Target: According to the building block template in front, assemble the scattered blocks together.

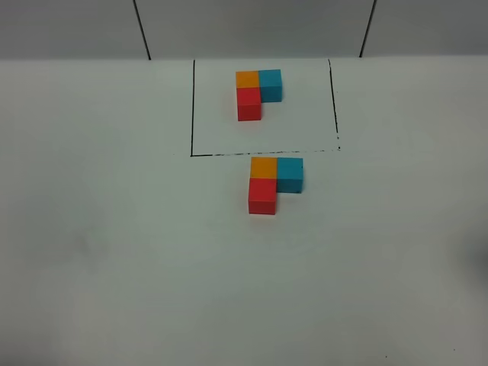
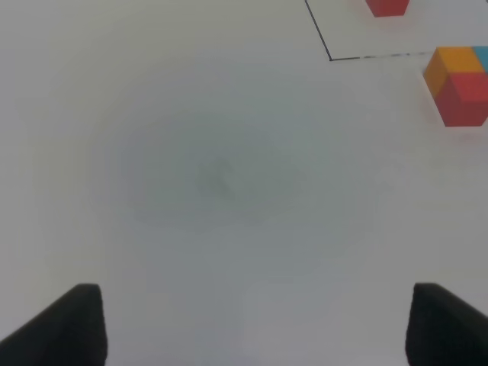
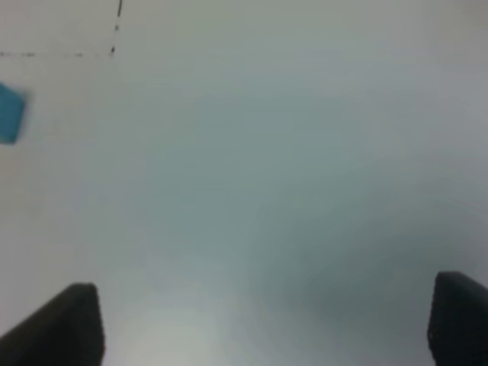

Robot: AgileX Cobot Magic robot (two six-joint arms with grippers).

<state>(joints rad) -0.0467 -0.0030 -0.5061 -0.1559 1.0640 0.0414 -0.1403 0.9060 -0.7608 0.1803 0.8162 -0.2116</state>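
Smooth white table carries scattered blocks joined in an L.

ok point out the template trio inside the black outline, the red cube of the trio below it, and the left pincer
template trio (image 1: 257,91): exterior high view, on its middle where the cubes meet
red cube (image 1: 262,196): exterior high view, on its top face
left pincer (image 2: 252,324): left wrist view, midway between the two dark fingertips

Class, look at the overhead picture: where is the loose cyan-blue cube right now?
In the exterior high view the cyan-blue cube sits near the middle, just below the black outline, touching the orange cube to its left.
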